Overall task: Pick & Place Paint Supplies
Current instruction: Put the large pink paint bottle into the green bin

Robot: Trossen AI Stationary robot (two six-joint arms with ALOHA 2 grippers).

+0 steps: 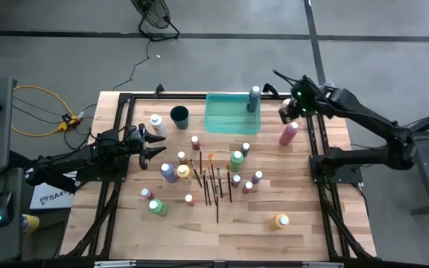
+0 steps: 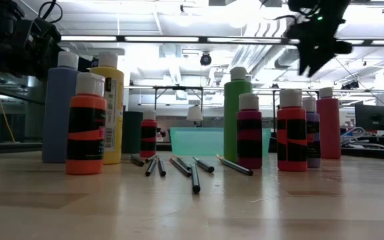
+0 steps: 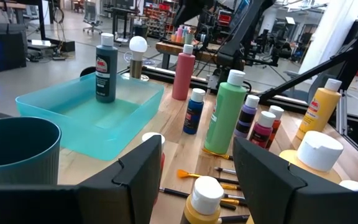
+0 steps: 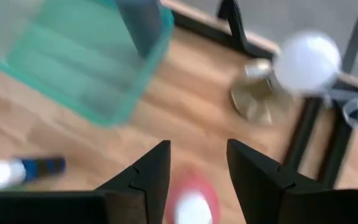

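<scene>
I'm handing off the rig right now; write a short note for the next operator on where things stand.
Right gripper: open, empty, hanging above the pink bottle just right of the green tray.
Left gripper: open, empty, waiting at the table's left side near the dark cup.
Done: one dark teal bottle stands in the tray.
Left: all other bottles and the paintbrushes, spread mid-table.

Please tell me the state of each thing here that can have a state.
Left end effector: open, empty, beside the dark cup.
Right end effector: open, empty, above the pink bottle.
Green tray: holds one upright dark bottle.
Paintbrushes: lying on the table.
</scene>
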